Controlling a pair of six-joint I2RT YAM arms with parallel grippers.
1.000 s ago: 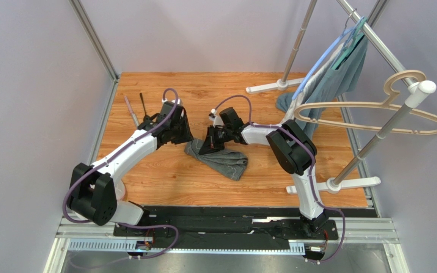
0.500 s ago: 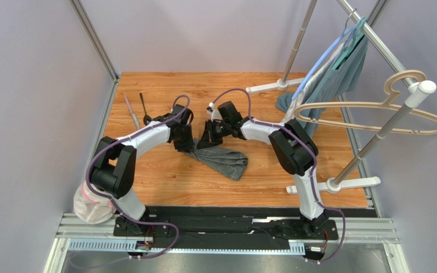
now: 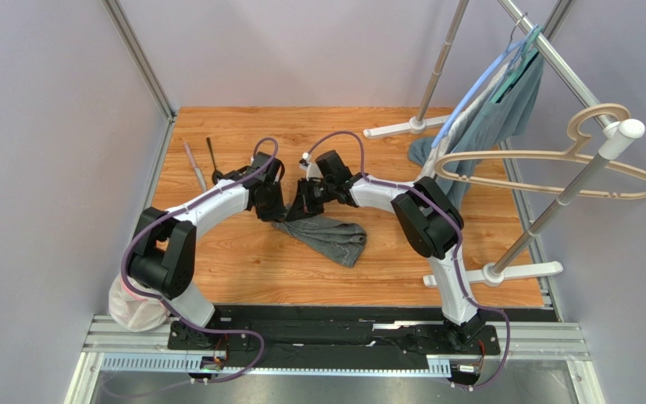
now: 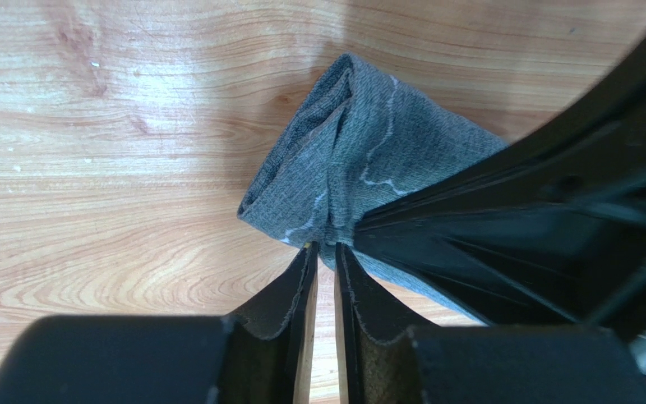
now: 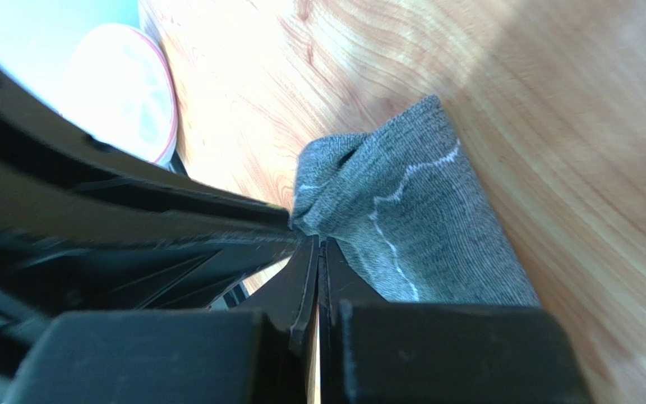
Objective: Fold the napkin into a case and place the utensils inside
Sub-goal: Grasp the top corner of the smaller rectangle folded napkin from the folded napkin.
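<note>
The dark grey napkin [image 3: 328, 236] lies crumpled on the wooden table, its pale stitching showing in both wrist views [image 4: 347, 156] [image 5: 415, 223]. My left gripper [image 3: 276, 212] [image 4: 325, 249] has its jaws drawn in to a narrow slit, pinching the napkin's raised far-left corner. My right gripper [image 3: 302, 206] [image 5: 317, 241] is shut on the same bunched corner, right beside the left one. A silver-grey knife [image 3: 193, 165] and a black spoon [image 3: 213, 159] lie at the far left, apart from both grippers.
A clothes rack stands on the right with a teal-grey garment [image 3: 503, 109] and a beige hanger [image 3: 554, 164]; its feet [image 3: 395, 129] [image 3: 493, 273] rest on the table. A white bag [image 3: 135, 305] sits by the left arm's base.
My left arm has come down to the napkin's far-left corner and its jaws have narrowed onto the cloth. The right gripper has shifted slightly left, still shut.
</note>
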